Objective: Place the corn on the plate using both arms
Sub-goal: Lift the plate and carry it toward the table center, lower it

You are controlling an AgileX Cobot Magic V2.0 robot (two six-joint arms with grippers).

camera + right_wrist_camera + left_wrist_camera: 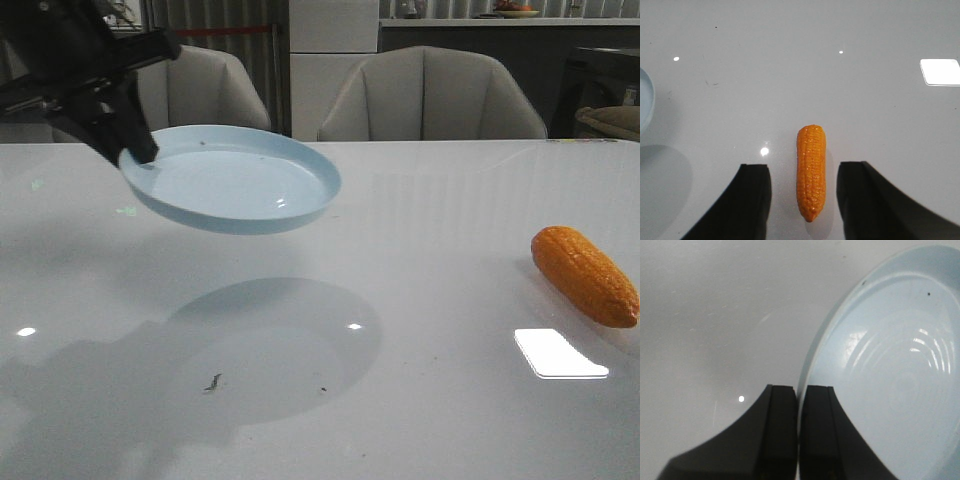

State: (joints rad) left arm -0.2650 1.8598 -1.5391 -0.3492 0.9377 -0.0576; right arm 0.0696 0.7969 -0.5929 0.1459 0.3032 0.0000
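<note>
Dining rm: padded chairs [430,95], glossy white table [440,260].

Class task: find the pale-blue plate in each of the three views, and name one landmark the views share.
Front view: plate upper left, held above the table.
Left wrist view: fills the right side, rim in the left gripper.
Right wrist view: sliver at left edge.
Shared landmark: the glossy white table.

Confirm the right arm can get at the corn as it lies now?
Probably yes. The right end effector hangs open above the corn, one finger on each side, with only bare table around it. The plate is held up by the left end effector, well clear.
</note>
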